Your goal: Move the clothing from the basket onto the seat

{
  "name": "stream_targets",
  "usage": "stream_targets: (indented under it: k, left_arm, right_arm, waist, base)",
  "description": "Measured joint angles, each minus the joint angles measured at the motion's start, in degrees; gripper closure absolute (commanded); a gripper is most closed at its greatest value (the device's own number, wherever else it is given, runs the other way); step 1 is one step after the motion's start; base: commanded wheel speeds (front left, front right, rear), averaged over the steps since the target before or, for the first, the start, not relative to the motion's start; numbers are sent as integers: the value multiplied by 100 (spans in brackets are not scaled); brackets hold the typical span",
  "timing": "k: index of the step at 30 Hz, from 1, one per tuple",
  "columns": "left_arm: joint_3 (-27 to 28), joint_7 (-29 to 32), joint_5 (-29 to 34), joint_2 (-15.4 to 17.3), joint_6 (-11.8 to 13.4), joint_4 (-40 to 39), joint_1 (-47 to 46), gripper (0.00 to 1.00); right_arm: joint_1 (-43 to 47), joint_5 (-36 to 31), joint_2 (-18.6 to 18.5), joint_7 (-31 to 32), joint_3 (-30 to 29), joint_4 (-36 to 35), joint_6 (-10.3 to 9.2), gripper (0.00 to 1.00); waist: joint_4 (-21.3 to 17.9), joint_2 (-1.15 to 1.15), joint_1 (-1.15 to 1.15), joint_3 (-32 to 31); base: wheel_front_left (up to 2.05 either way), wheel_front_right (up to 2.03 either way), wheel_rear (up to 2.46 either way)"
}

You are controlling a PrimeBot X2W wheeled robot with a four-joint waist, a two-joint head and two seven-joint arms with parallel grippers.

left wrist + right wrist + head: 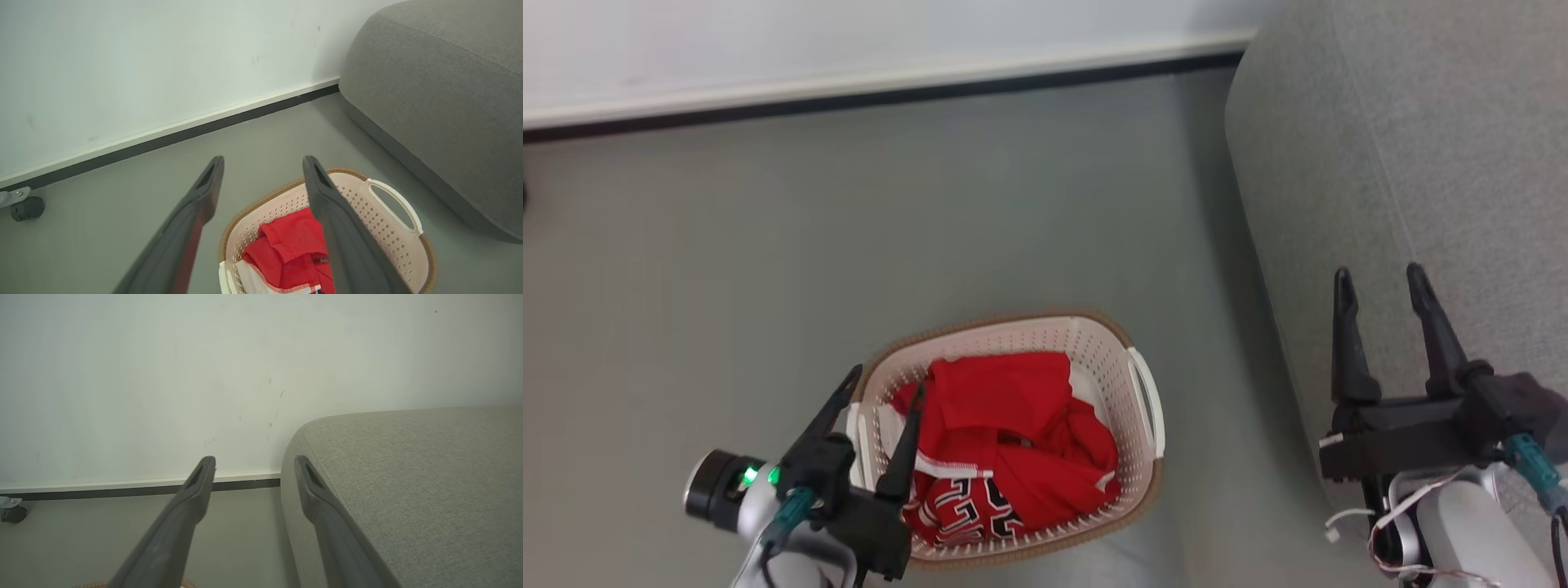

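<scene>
In the perforated cream basket — rounded, brown-rimmed, on smooth grey floor beside the woven grey seat — lies crumpled red clothing, its black lettering partly folded away. The left gripper, fingers spread and empty, hides the basket's near-left rim; the right gripper, likewise spread, hangs over the seat.

Likely a home living room: grey sofa, laundry basket.
</scene>
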Motion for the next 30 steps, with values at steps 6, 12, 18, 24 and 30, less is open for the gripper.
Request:
stream_targets:
  k: [6,12,18,24,30]
  left_arm:
    - [-338,122,269,-16,-103,408,-543,0]
    - [-584,252,536,-49,-153,827,-922,0]
    - [-798,378,818,3,-202,1225,-1354,0]
    - [-904,501,1022,116,-252,1546,-1841,0]
    - [-1009,677,1273,233,-257,1934,-2327,0]
  right_arm:
    - [-380,-22,126,-8,-48,-105,-43,0]
    - [-726,-65,204,-15,-45,-201,-43,0]
    - [-1059,-143,241,-16,-47,-371,-43,0]
    - [-1330,-188,288,-16,-41,-536,-43,0]
    - [-1536,-255,322,-16,-16,-584,-44,0]
  waist:
    - [-113,0,0,592]
    - [-211,0,0,1104]
    - [-316,0,-1,1620]
    - [-421,1,-1,2135]
    - [-528,1,-1,2643]
  base:
    - [0,0,0]
    - [0,0,0]
    - [0,0,0]
    - [0,0,0]
    - [0,0,0]
